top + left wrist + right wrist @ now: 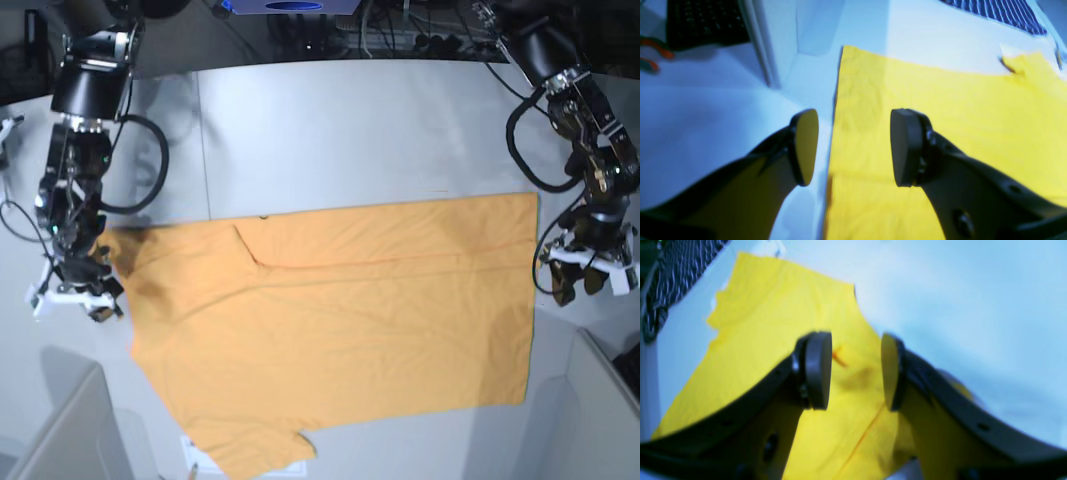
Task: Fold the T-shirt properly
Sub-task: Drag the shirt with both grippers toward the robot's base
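1. On my left wrist camera, the left gripper has its jaws spread with nothing between them. It hangs over the straight edge of the T-shirt: one pad is above the white table, the other above the yellow cloth. The shirt lies flat on the table. A dark keyboard sits at the top left.

2. On my right wrist camera, the right gripper also stands parted and empty, above the T-shirt. A crease and a small dark mark show in the cloth between the pads. The picture is blurred.

3. From the base camera, I see the T-shirt spread across the middle of the table, one fold line running along its upper part. The right gripper is at the shirt's left end, the left gripper just beside its right edge.
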Robot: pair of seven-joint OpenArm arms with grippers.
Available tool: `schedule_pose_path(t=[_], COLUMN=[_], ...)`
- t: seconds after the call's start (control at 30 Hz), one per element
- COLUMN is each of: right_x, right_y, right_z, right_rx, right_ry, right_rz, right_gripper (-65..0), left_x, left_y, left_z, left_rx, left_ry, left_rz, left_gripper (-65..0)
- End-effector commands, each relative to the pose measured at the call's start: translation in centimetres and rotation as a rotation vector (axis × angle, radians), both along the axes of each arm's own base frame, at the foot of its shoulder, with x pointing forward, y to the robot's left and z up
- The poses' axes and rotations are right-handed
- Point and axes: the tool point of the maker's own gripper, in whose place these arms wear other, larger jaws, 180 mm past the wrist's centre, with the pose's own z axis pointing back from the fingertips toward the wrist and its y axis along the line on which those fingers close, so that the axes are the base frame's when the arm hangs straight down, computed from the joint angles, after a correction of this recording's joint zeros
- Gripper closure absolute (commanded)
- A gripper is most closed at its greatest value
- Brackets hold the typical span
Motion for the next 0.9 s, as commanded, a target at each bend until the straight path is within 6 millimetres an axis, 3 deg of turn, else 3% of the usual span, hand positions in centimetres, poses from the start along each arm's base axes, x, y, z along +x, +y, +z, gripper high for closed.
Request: schedule_pose_path(t=[0.0, 0.1, 0.23, 0.33, 0.43, 0.53, 0.63, 0.87], right_x=[0.3, -2.5, -6.1, -8.7, -11.0, -12.0, -11.5, -9.7], right_y=[-0.3, -0.2, 0.8, 2.3, 3.4, 4.4, 4.6, 2.6], right_z=[2.6, 2.7, 1.0, -1.1, -3.4, -5.3, -6.6, -7.8], right_rx=[-0.030, -0.038, 0.006, 0.076, 0.144, 0.184, 0.204, 0.245], right_ry=[-0.077, -0.067, -0.023, 0.018, 0.070, 0.113, 0.141, 0.132], right_rz=[-0.003, -0.041, -0.086, -0.124, -0.171, -0.186, -0.194, -0.255], right_gripper=[-23.6, -23.6, -24.9, -33.2, -36.0, -36.0, -36.2, -36.2], left_x=[-0.6, -4.1, -7.6, -9.0, -10.2, -9.9, -9.1, -7.0], left_y=[0.7, 1.1, 0.7, 0.9, 1.2, 1.4, 1.3, 0.9], left_z=[1.5, -0.2, -3.4, -6.2, -9.8, -11.3, -12.2, -12.9], left_rx=[0.004, -0.090, -0.211, -0.271, -0.360, -0.427, -0.459, -0.521], left_ry=[-0.054, -0.048, 0.008, 0.067, 0.131, 0.134, 0.138, 0.121], left_rz=[0.024, 0.062, 0.066, 0.092, 0.139, 0.161, 0.168, 0.175], left_gripper=[-33.4, -33.1, -32.9, -32.9, -32.9, -32.9, -32.9, -32.9])
